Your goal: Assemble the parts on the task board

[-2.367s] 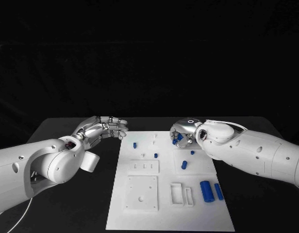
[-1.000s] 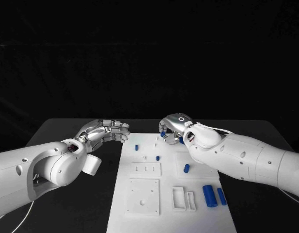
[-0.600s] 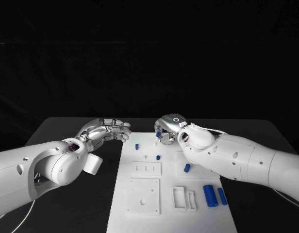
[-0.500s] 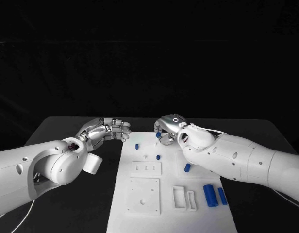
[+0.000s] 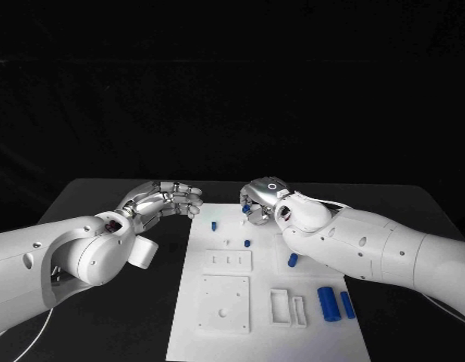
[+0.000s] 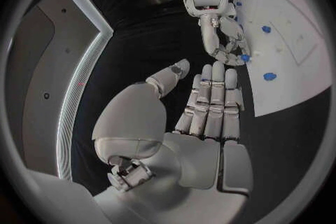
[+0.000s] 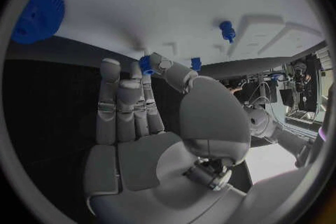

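No writing or brand mark can be read on anything here. The flat white rectangular task board point(image 5: 217, 332) lies in the middle of the black table point(image 5: 107, 197), its long side running away from the robot. On its near part sit a raised white square plate point(image 5: 223, 303) on the left, two narrow white slotted frames point(image 5: 284, 307) beside it, and on the right two blue cylindrical parts point(image 5: 334, 303) lying side by side. Farther on come a smaller white plate with small holes point(image 5: 228, 261), a short blue peg point(image 5: 291, 259) to its right and a small blue stud point(image 5: 247, 243) just beyond it. Near the far left edge of the board stands another small blue part point(image 5: 213, 225). The left hand point(image 5: 168, 200) hovers over the bare table just left of the board's far end, its fingers bent loosely inward with nothing in them, well apart from any part. The right hand point(image 5: 261, 202) is over the far end of the board, pinching a small blue part point(image 7: 145, 64) between its thumb and fingertips point(image 7: 158, 61), the part close above the white surface. From the right wrist a blue toothed wheel point(image 7: 38, 12) lies on the board off to one side of that hand.
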`<state>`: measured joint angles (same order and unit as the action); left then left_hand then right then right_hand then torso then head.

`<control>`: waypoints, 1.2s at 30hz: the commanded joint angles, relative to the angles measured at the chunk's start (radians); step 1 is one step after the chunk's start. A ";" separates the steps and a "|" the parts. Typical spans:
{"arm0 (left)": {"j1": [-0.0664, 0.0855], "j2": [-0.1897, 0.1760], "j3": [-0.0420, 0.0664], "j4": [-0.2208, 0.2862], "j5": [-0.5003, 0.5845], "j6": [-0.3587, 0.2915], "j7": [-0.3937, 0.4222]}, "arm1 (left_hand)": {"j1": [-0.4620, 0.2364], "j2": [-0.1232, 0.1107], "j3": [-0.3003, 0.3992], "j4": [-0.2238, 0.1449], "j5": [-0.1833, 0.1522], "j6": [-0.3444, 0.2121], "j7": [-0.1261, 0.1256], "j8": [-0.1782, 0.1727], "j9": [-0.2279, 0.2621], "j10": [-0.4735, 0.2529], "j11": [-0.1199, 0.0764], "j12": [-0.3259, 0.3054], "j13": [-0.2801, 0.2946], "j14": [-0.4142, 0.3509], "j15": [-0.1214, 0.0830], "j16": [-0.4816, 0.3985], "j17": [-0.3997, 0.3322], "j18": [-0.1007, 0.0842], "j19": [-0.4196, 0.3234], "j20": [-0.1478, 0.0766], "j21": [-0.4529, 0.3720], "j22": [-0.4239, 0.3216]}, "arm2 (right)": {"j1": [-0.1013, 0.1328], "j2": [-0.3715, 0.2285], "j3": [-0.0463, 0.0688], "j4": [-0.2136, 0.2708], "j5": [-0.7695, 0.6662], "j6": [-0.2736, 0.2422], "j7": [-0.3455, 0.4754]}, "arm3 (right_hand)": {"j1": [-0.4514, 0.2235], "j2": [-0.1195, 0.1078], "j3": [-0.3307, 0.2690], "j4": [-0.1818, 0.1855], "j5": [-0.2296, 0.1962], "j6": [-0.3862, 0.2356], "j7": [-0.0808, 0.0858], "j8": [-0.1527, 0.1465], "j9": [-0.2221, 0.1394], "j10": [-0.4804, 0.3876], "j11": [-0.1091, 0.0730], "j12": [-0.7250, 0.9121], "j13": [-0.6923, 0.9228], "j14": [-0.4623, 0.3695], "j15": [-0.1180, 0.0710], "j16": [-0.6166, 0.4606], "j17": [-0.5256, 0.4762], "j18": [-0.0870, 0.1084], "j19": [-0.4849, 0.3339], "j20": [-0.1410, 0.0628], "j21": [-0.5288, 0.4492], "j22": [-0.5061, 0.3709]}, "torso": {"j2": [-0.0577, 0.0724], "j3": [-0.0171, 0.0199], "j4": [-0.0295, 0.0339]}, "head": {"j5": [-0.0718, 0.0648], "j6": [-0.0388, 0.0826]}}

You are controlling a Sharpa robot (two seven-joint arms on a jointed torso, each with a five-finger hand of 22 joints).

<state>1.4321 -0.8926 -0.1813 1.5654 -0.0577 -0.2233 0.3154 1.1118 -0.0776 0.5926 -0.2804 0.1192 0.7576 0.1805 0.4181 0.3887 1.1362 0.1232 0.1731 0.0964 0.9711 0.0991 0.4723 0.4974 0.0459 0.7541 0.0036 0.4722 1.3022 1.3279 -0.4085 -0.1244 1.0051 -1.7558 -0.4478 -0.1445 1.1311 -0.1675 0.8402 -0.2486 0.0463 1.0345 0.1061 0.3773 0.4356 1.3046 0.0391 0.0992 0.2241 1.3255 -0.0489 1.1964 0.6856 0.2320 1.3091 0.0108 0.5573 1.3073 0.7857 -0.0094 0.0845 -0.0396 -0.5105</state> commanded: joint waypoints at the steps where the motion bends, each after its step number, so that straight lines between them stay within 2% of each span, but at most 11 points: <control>1: 0.003 0.000 0.001 0.003 -0.005 0.014 0.005 | -0.001 -0.002 0.001 -0.001 -0.004 0.005 0.003 -0.004 -0.001 0.003 0.006 -0.004 -0.001 0.000 0.002 -0.004 0.002 0.016 -0.003 -0.002 0.003 0.002 | -0.001 0.000 -0.001 -0.004 -0.024 0.019 -0.019 | 0.007 0.001 0.004 0.000 0.002 0.005 -0.001 0.003 0.046 0.022 0.005 -0.004 0.002 -0.020 -0.020 0.004 -0.002 0.030 0.000 -0.006 0.006 0.017 | 0.002 -0.0003 -0.0010 | 0.002 -0.001; 17: 0.006 -0.001 0.001 0.004 -0.006 0.014 0.004 | -0.001 -0.003 0.002 -0.001 -0.004 0.004 0.003 -0.004 -0.002 0.003 0.006 -0.004 -0.001 0.000 0.002 -0.005 0.002 0.016 -0.003 -0.002 0.003 0.002 | -0.002 0.012 -0.001 -0.018 0.002 0.051 -0.001 | 0.004 -0.006 0.007 0.004 0.002 -0.007 0.004 -0.003 0.048 0.010 0.009 -0.014 0.005 -0.025 -0.016 0.001 -0.007 0.030 -0.007 -0.004 0.003 0.016 | 0.004 -0.0020 -0.0011 | 0.004 -0.003; 22: 0.006 -0.001 0.001 0.003 -0.006 0.014 0.002 | -0.001 -0.003 0.001 -0.001 -0.004 0.004 0.003 -0.004 -0.002 0.003 0.006 -0.004 -0.002 0.000 0.002 -0.005 0.002 0.016 -0.003 -0.002 0.003 0.002 | -0.002 0.014 -0.001 -0.028 0.038 0.023 0.005 | -0.014 -0.035 -0.019 0.001 0.007 -0.067 0.030 -0.040 0.034 -0.062 0.037 -0.040 -0.010 -0.021 0.011 0.003 -0.011 0.029 -0.007 0.002 0.004 0.017 | 0.005 -0.0029 -0.0028 | 0.005 -0.003; 25: 0.006 -0.001 0.001 0.004 -0.006 0.016 -0.007 | -0.001 -0.004 0.001 -0.002 -0.004 0.003 0.003 -0.005 -0.002 0.003 0.006 -0.005 -0.002 0.000 0.002 -0.005 0.003 0.016 -0.003 -0.002 0.003 0.002 | -0.002 0.008 -0.001 -0.026 0.095 -0.036 0.004 | -0.024 -0.061 -0.051 0.002 0.009 -0.113 0.051 -0.067 0.022 -0.133 0.059 -0.040 -0.032 -0.020 0.033 0.007 -0.015 0.029 -0.007 0.005 0.004 0.016 | 0.005 -0.0033 -0.0033 | 0.005 -0.002; 26: 0.006 -0.002 0.001 0.005 -0.007 0.017 -0.008 | -0.002 -0.006 0.001 -0.002 -0.004 0.001 0.005 -0.006 -0.003 0.002 0.007 -0.006 -0.002 -0.001 0.003 -0.006 0.003 0.016 -0.003 -0.002 0.002 0.002 | -0.002 0.005 -0.001 -0.024 0.110 -0.046 0.007 | -0.023 -0.066 -0.057 0.004 0.010 -0.122 0.055 -0.072 0.019 -0.148 0.063 -0.039 -0.037 -0.020 0.037 0.008 -0.015 0.030 -0.007 0.006 0.004 0.016 | 0.005 -0.0034 -0.0030 | 0.004 -0.002; 27: 0.006 -0.003 0.001 0.006 -0.007 0.016 -0.008 | -0.002 -0.006 0.001 -0.002 -0.005 0.000 0.006 -0.007 -0.003 0.002 0.007 -0.006 -0.002 -0.001 0.003 -0.006 0.003 0.016 -0.004 -0.002 0.002 0.002 | -0.002 0.003 -0.001 -0.022 0.116 -0.053 0.008 | -0.023 -0.081 -0.062 0.001 0.011 -0.140 0.062 -0.083 0.014 -0.174 0.068 -0.043 -0.045 -0.021 0.044 0.008 -0.016 0.029 -0.008 0.006 0.003 0.015 | 0.006 -0.0036 -0.0028 | 0.003 -0.001; 28: 0.006 -0.003 0.001 0.007 -0.007 0.015 -0.008 | -0.002 -0.007 0.001 -0.002 -0.005 -0.001 0.007 -0.007 -0.003 0.001 0.007 -0.007 -0.002 -0.002 0.003 -0.007 0.003 0.016 -0.004 -0.002 0.002 0.002 | -0.001 0.002 -0.001 -0.022 0.125 -0.059 0.010 | -0.023 -0.087 -0.068 0.004 0.015 -0.160 0.071 -0.094 0.009 -0.209 0.080 -0.040 -0.057 -0.023 0.053 0.009 -0.017 0.029 -0.009 0.007 0.002 0.014 | 0.006 -0.0037 -0.0026 | 0.003 0.000; 31: 0.006 -0.002 0.001 0.003 -0.007 0.014 -0.007 | -0.001 -0.008 0.001 -0.002 -0.005 -0.002 0.008 -0.008 -0.004 0.000 0.008 -0.008 -0.003 -0.003 0.004 -0.008 0.003 0.016 -0.006 -0.001 0.001 0.002 | -0.001 -0.007 -0.001 -0.014 0.160 -0.075 0.027 | -0.041 -0.113 -0.115 0.010 0.062 -0.196 0.087 -0.110 0.000 -0.270 0.102 -0.038 -0.085 -0.029 0.075 0.014 -0.019 0.028 -0.015 0.010 -0.002 0.013 | 0.007 -0.0034 -0.0018 | 0.004 0.001; 33: 0.006 -0.003 0.001 0.005 -0.007 0.015 -0.009 | -0.001 -0.008 0.001 -0.001 -0.005 -0.003 0.009 -0.009 -0.004 -0.001 0.008 -0.009 -0.003 -0.004 0.004 -0.009 0.004 0.015 -0.006 -0.001 0.001 0.002 | -0.001 -0.015 -0.001 -0.002 0.169 -0.088 0.039 | -0.042 -0.117 -0.132 0.010 0.076 -0.203 0.089 -0.112 -0.002 -0.282 0.107 -0.037 -0.093 -0.032 0.080 0.017 -0.020 0.029 -0.016 0.011 -0.003 0.013 | 0.006 -0.0029 -0.0015 | 0.003 0.000; 34: 0.006 -0.004 0.001 0.005 -0.007 0.015 -0.009 | -0.002 -0.009 0.001 -0.001 -0.005 -0.004 0.009 -0.010 -0.004 -0.001 0.009 -0.010 -0.004 -0.004 0.004 -0.010 0.004 0.015 -0.007 -0.001 0.001 0.002 | -0.001 -0.020 -0.001 0.006 0.169 -0.094 0.044 | -0.051 -0.119 -0.164 0.009 0.108 -0.208 0.090 -0.111 -0.002 -0.295 0.111 -0.033 -0.103 -0.036 0.084 0.021 -0.020 0.030 -0.018 0.013 -0.004 0.013 | 0.006 -0.0027 -0.0018 | 0.004 0.004; 36: 0.006 -0.005 0.001 0.005 -0.007 0.012 -0.009 | -0.002 -0.009 0.001 -0.001 -0.005 -0.005 0.010 -0.010 -0.005 -0.002 0.009 -0.010 -0.004 -0.005 0.004 -0.010 0.004 0.015 -0.007 -0.001 0.000 0.001 | -0.001 -0.033 -0.001 0.023 0.180 -0.097 0.048 | -0.041 -0.123 -0.175 -0.002 0.120 -0.210 0.089 -0.111 -0.002 -0.308 0.116 -0.038 -0.110 -0.039 0.088 0.021 -0.022 0.030 -0.023 0.012 -0.007 0.013 | 0.006 -0.0022 -0.0036 | 0.005 0.010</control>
<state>1.4363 -0.8967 -0.1814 1.5680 -0.0594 -0.2230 0.3054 1.1118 -0.0776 0.5926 -0.2804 0.1191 0.7540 0.1841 0.4134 0.3851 1.1325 0.1270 0.1694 0.0935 0.9712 0.0991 0.4683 0.5004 0.0455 0.7541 0.0036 0.4722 1.3030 1.3265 -0.4331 -0.1253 1.0144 -1.6256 -0.4969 -0.1292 1.0841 -0.2839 0.6741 -0.2487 0.1591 0.8274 0.1952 0.2708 0.4348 1.0026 0.1538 0.0616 0.1182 1.2893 0.0311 1.2142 0.6649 0.2308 1.2891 0.0197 0.5541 1.3073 0.7918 -0.0127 0.0820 -0.0359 -0.5068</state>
